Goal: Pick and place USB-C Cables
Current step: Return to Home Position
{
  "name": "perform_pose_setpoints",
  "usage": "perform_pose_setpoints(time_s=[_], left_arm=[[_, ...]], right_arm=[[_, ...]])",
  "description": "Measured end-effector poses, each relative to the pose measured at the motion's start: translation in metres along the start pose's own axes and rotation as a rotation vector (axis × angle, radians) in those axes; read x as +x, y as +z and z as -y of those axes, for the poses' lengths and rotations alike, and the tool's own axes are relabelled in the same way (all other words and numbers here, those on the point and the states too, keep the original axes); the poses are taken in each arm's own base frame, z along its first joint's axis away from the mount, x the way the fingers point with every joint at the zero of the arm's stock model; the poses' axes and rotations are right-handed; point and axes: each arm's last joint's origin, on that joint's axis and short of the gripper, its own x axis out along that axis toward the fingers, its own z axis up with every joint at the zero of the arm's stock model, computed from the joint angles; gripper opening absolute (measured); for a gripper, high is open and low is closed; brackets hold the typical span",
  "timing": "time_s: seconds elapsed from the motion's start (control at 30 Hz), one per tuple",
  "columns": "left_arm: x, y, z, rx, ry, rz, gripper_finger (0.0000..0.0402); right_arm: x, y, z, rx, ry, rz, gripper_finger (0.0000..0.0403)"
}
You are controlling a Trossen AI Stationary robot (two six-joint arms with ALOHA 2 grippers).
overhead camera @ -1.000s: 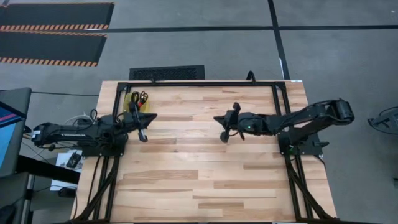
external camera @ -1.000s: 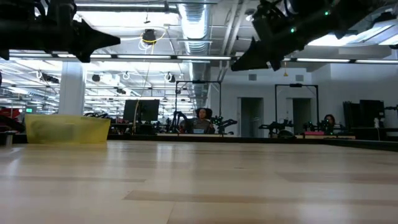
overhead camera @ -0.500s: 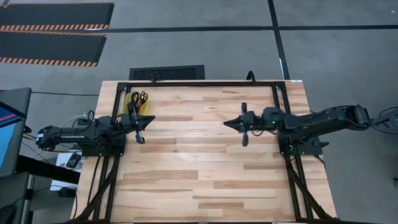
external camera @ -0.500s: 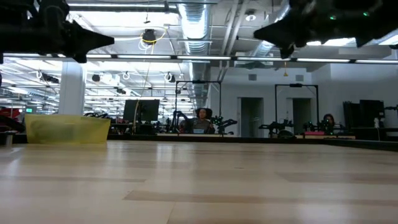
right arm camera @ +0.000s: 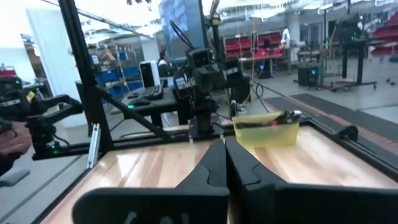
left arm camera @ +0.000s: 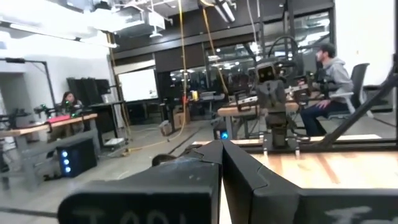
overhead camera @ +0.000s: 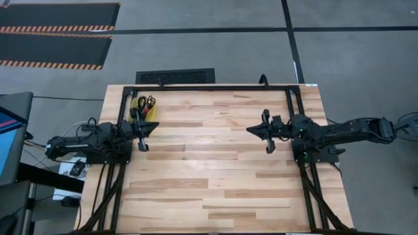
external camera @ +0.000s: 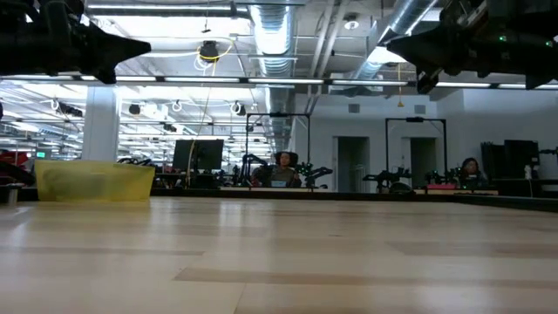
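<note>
A: Several cables (overhead camera: pixel 147 102) logged inside bin (overhead camera: pixel 136 106). Red and black strands made out from above; exact count not readable.

B: Position of bin?

A: Far left corner of table (overhead camera: pixel 209 170), standing on the wood. Confirmed from right wrist camera: dark bundle with a touch of red, showing at the yellow rim.

B: Nearest item to bin?

A: Left gripper (overhead camera: pixel 154 123), near bin in the overhead view and partly overlapping its edge there. Raised well clear of the wood per low view. Fingers pressed together tip to tip, gripping nothing.

B: Opposite side?

A: Right gripper (overhead camera: pixel 251 129), well apart from bin, over the right half of table, pointing toward left gripper. Likewise raised above the surface. Fingers closed flat against each other, nothing between them.

B: Relation of grippers to cables?

A: Apart in every view. Cannot tell from overhead how far above bin the left one hangs.

B: Anything to enter beyond table?

A: Seated person in grey (left arm camera: pixel 326 74), past the right arm's side, noted from left wrist camera. Person at desk (external camera: pixel 283 166) in the room behind, noted from low view, with dark monitor (external camera: pixel 197 155) off to one side.
</note>
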Motion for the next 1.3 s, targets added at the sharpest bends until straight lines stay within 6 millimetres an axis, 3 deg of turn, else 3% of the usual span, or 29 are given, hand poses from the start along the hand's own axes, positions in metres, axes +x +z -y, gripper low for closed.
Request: perform_pose_setpoints(time_s=[0.73, 0.97, 1.1, 1.3], left_arm=[[0.0, 0.005, -0.001, -0.012, -0.007, 0.048, 0.0], [-0.001, 0.021, -0.003, -0.013, 0.006, 0.105, 0.0], [-0.001, 0.026, -0.004, -0.006, -0.005, 0.068, 0.0], [-0.001, 0.018, -0.002, -0.036, -0.039, -0.015, 0.0]], right_arm=[[-0.047, 0.02, -0.006, 0.001, -0.009, 0.029, 0.0007], [-0.061, 0.025, -0.009, -0.004, 0.0, 0.077, 0.0007], [-0.068, 0.026, -0.01, -0.005, 0.003, 0.088, 0.0008], [-0.075, 0.025, -0.012, -0.002, 0.02, 0.085, 0.0008]])
